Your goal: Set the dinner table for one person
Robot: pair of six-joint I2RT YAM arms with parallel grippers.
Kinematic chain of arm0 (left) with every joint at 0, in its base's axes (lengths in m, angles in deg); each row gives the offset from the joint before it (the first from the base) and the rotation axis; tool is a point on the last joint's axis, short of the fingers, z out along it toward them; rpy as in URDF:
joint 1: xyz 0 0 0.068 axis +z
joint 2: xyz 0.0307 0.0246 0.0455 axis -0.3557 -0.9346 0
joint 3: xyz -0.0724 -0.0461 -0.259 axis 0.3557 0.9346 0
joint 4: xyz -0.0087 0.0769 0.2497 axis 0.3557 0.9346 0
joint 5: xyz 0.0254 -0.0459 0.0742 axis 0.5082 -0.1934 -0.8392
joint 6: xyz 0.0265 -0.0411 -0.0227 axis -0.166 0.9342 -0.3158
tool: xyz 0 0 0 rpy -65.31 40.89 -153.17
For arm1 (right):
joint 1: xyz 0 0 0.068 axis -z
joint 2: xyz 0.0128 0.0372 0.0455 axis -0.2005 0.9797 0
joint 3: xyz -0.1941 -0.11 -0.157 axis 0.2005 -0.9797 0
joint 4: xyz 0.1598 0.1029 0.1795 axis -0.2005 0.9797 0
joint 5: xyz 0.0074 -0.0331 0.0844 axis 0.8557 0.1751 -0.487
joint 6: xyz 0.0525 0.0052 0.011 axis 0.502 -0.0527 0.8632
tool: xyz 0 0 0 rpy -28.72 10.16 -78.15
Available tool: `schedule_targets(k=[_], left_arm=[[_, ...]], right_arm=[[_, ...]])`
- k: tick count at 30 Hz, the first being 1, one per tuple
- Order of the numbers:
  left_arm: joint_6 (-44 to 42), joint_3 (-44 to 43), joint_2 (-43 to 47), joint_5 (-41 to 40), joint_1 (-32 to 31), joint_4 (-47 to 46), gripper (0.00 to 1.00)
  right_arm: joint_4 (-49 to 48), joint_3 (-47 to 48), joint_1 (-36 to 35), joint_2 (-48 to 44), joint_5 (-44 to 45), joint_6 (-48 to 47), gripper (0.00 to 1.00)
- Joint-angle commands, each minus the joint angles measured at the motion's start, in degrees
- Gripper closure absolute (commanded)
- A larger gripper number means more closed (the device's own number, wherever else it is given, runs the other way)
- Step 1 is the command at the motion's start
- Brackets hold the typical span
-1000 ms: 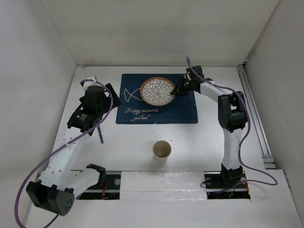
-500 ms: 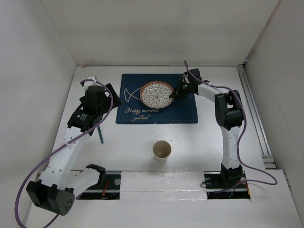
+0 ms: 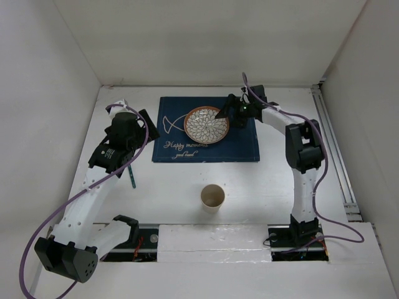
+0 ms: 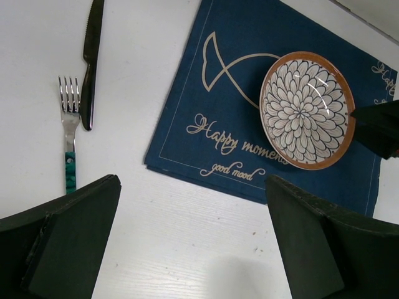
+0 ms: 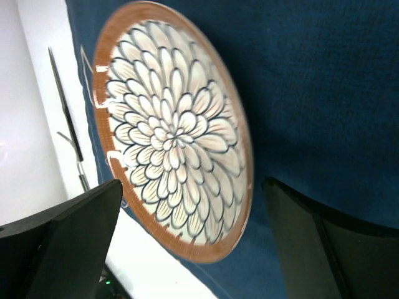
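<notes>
While R gripper (image 5: 192, 187) sits jaws-spread at rim of floral plate (image 3: 206, 122), L gripper (image 4: 192, 205), also spread, hovers left of plate, near fork (image 4: 69, 124) & knife (image 4: 90, 62).

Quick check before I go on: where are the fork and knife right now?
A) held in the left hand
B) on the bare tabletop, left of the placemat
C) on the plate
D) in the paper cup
B: the left wrist view shows the fork and knife lying side by side on the white tabletop, clear of the left edge of the placemat.
</notes>
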Motion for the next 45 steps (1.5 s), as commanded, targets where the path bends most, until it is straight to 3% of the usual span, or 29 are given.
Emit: schedule_targets(k=[1, 5, 6, 12, 17, 21, 24, 34, 45], left_arm=[[-0.53, 0.35, 0.30, -0.94, 0.20, -0.48, 0.00], [0.61, 0.35, -0.23, -2.87, 0.20, 0.66, 0.00], [1.14, 0.35, -0.23, -2.88, 0.20, 0.67, 0.00], [2.46, -0.70, -1.98, -4.73, 0.20, 1.90, 0.00], [3.77, -1.23, -3.82, -6.66, 0.20, 3.56, 0.00], [4.31, -1.23, -4.97, -7.97, 0.20, 4.27, 0.00], [4.31, -1.75, -4.97, -7.98, 0.20, 4.27, 0.00], [4.31, -1.76, -6.55, -7.98, 0.20, 4.80, 0.00], [4.31, -1.76, -6.55, -7.46, 0.20, 4.80, 0.00]], right_arm=[[3.61, 1.43, -0.48, -10.14, 5.02, -4.46, 0.00], [13.75, 3.10, -1.28, -17.87, 29.14, -9.39, 0.00], [14.72, 2.50, -2.41, -19.71, 31.65, -10.96, 0.00], [18.60, -9.97, -11.72, -36.76, 30.29, -23.10, 0.00], [19.56, -21.23, -24.17, -50.21, 30.26, -23.99, 0.08], [22.55, -27.46, -31.05, -55.93, 34.05, -21.53, 0.22], [20.53, -30.64, -34.04, -57.17, 32.47, -20.39, 0.29], [21.50, -33.72, -43.01, -58.06, 34.67, -17.31, 0.30], [21.50, -35.74, -45.04, -53.05, 36.43, -16.25, 0.32]])
